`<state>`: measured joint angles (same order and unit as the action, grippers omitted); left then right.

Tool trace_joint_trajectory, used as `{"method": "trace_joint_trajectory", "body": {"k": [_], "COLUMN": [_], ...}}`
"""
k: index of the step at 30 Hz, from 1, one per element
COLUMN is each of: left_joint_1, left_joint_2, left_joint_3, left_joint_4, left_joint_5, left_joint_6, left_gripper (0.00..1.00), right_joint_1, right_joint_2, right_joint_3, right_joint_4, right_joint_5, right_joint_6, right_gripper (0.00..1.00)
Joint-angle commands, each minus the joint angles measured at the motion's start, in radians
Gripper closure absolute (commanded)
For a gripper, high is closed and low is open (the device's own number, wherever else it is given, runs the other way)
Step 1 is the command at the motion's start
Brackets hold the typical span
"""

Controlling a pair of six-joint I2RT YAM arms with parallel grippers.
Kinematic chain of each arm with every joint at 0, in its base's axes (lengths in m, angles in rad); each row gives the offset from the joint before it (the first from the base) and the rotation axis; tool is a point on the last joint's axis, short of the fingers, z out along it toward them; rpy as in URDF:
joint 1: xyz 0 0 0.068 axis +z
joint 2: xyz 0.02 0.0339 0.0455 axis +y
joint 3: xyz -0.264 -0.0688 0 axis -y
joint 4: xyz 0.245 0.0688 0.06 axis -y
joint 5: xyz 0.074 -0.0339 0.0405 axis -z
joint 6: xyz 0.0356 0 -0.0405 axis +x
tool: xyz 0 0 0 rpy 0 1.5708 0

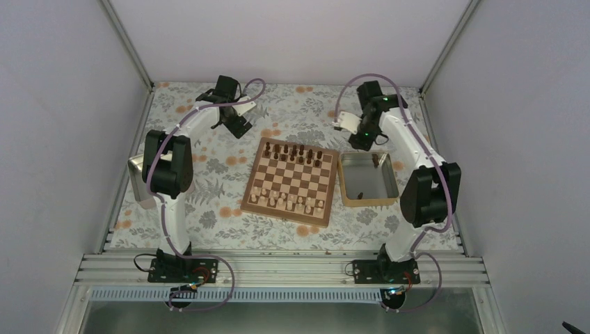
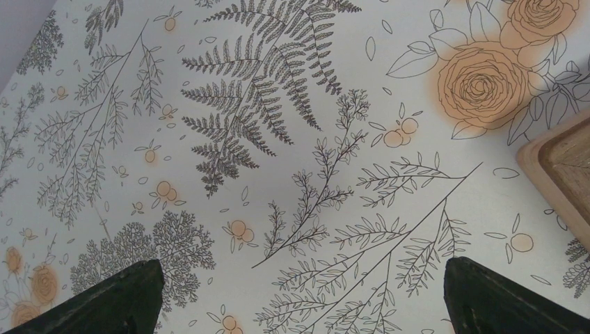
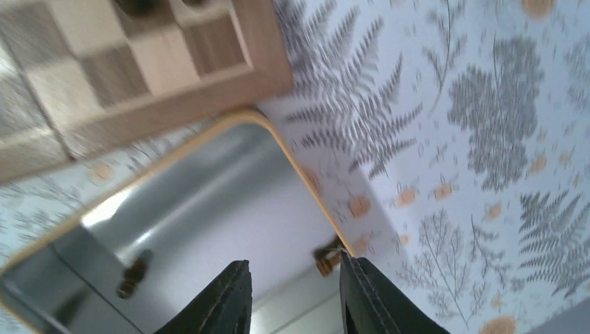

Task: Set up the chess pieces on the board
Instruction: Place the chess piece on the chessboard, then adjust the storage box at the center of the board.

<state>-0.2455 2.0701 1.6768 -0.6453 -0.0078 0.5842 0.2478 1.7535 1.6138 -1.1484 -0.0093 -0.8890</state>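
The board (image 1: 259, 189) lies mid-table. Dark chess pieces (image 1: 292, 150) stand along its far rows and pale ones along its near rows. My right gripper (image 1: 360, 140) hangs over the far left corner of the metal tray (image 1: 387, 182). In the right wrist view this gripper (image 3: 293, 263) is open with nothing between its fingers. One brown piece (image 3: 327, 257) lies against the tray's wall just past the right fingertip, and another (image 3: 133, 275) lies further left in the tray. My left gripper (image 2: 300, 268) is open wide over bare cloth, left of the board's corner (image 2: 563, 167).
A flower-printed cloth (image 1: 209, 181) covers the table. The tan-rimmed tray (image 3: 209, 195) sits right beside the board's right edge (image 3: 174, 104). A second metal container (image 1: 136, 174) is partly hidden behind the left arm. White walls close in the left, right and far sides.
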Motion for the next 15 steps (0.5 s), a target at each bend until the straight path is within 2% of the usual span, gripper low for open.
{"method": "trace_joint_trajectory", "body": {"k": [1,7,15], "left_joint_1": [-0.008,-0.007,-0.007], "left_joint_2": [-0.016,-0.017,-0.013], "left_joint_3": [-0.005,-0.007,-0.012], "left_joint_4": [-0.003,-0.002,0.001], "left_joint_5": [0.000,-0.007,-0.017], "left_joint_6": [0.004,0.006,0.009], "left_gripper": [0.00,0.00,0.00], "right_joint_1": [-0.088,-0.186,-0.194], "right_joint_2": [0.025,0.069,0.159], "right_joint_3": [-0.069,-0.096,-0.042], "right_joint_4": [0.067,0.188,0.115], "right_joint_5": [0.056,0.079,0.030], "right_joint_6": [-0.082,-0.170,-0.204], "right_gripper": [0.64,0.56,0.48]}}
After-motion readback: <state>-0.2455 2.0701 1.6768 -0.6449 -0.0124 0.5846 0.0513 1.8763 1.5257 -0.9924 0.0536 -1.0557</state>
